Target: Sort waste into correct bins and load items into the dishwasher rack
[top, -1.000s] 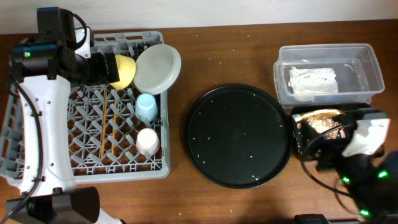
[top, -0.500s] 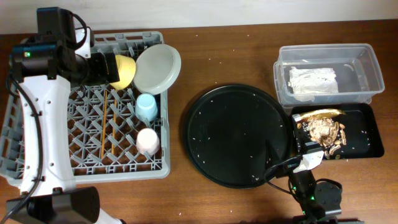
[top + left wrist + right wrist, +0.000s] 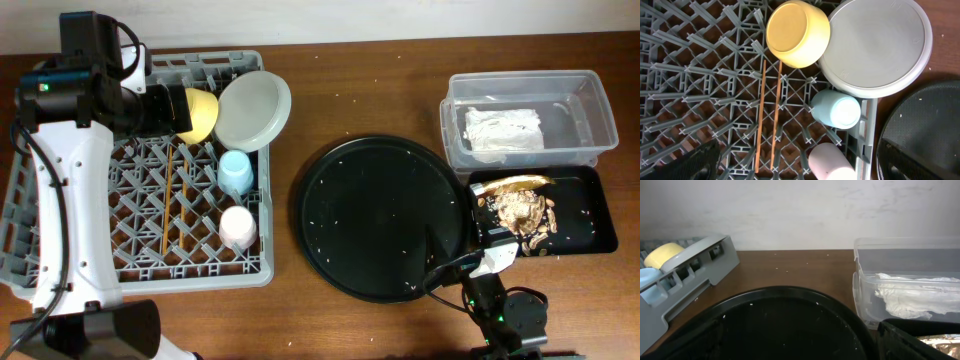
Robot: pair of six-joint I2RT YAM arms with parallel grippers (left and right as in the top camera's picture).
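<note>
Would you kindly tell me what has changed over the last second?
The right arm drew back from over the shallow black tray toward the near edge of the table, uncovering the wrapper and food scraps. The left arm and loaded rack stayed put.

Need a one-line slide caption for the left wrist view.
Left wrist view: yellow bowl, grey-white plate, light-blue cup, pink cup and wooden chopsticks sitting in the grey dishwasher rack.
</note>
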